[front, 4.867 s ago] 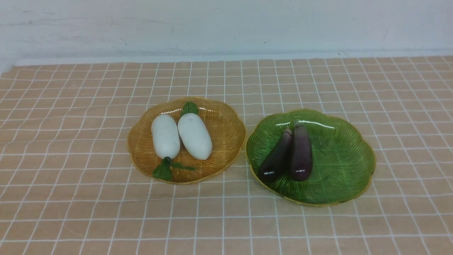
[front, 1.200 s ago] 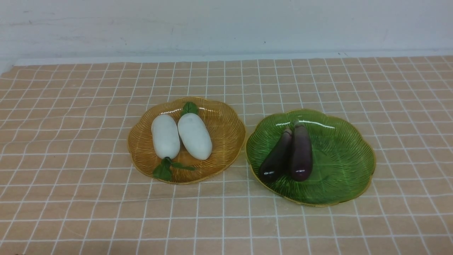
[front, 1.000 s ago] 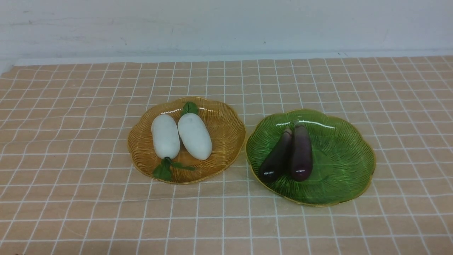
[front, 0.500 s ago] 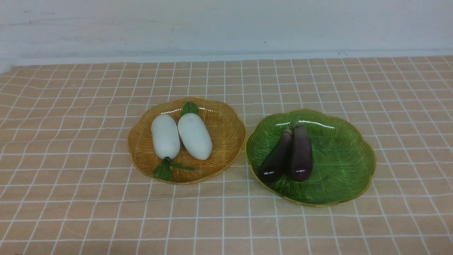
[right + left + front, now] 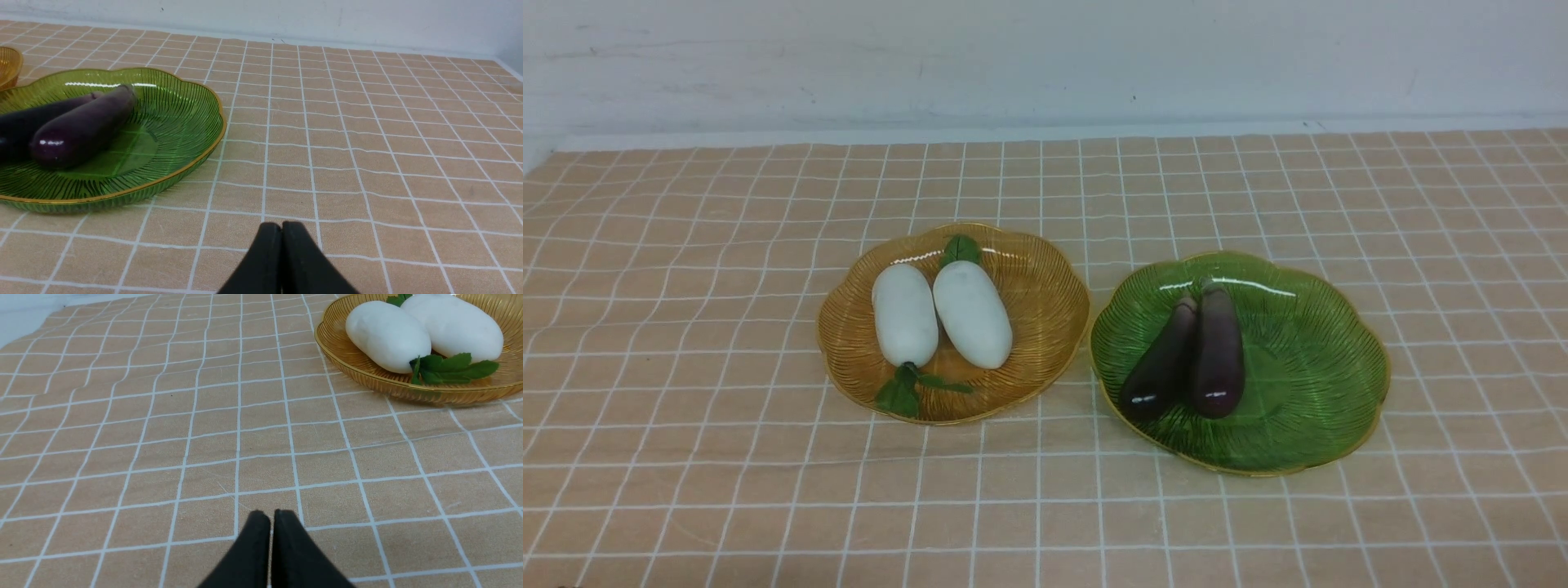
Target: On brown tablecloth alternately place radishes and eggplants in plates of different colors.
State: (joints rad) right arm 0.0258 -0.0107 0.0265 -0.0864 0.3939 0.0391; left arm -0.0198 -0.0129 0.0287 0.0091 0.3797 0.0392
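Two white radishes point(image 5: 904, 314) point(image 5: 972, 314) lie side by side in the amber-yellow plate point(image 5: 1045, 310) on the brown tablecloth point(image 5: 686, 327). Two dark purple eggplants point(image 5: 1160, 367) point(image 5: 1218, 353) lie side by side in the green plate point(image 5: 1315, 367) to its right. Neither gripper shows in the front view. In the left wrist view my left gripper point(image 5: 271, 514) is shut and empty, low over bare cloth, apart from the amber-yellow plate point(image 5: 367, 379) with the radishes point(image 5: 386, 335). In the right wrist view my right gripper point(image 5: 281, 226) is shut and empty over bare cloth, apart from the green plate point(image 5: 179, 118) with the eggplants point(image 5: 81, 126).
A white wall point(image 5: 1045, 57) runs behind the cloth's far edge. The cloth is slightly wrinkled at the left point(image 5: 572, 269). The two plates nearly touch at the middle.
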